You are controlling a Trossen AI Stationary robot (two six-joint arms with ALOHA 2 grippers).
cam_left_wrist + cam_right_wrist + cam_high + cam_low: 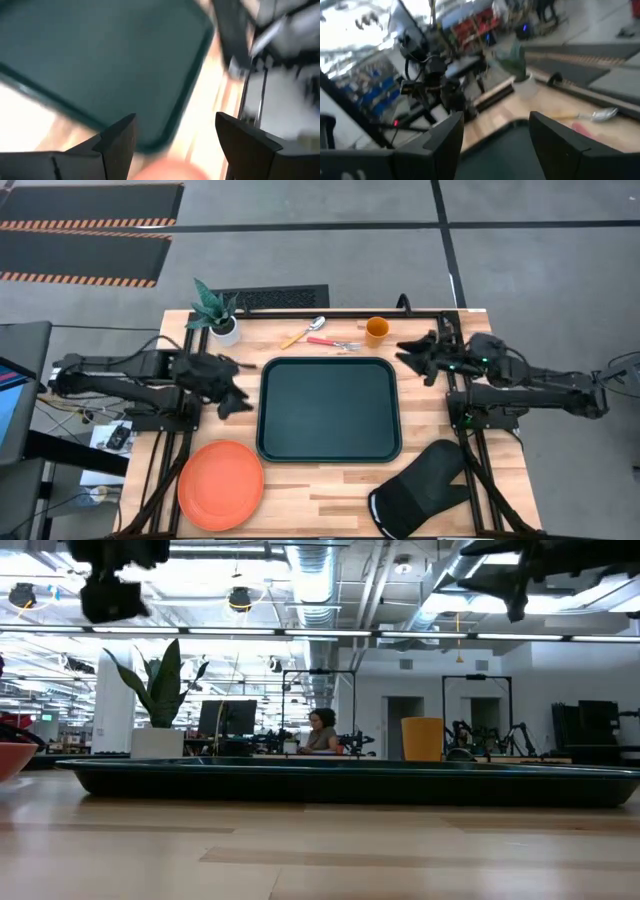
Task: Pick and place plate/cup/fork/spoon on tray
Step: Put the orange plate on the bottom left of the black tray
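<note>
Wooden surface [330,480] with empty tray [330,408] at centre. Plate [221,484] lower left: light, stiff, slippery; better gripped at rim. Left gripper [236,388] and right gripper [411,356]: fingers apart, holding nothing.

**What we cannot make out**

In the low view, the tray [340,780] rim hides the cup [422,738] base, and the plate [12,758] is cut off at nine o'clock. In the right wrist view we see the spoon [600,115] only as a blur.
</note>
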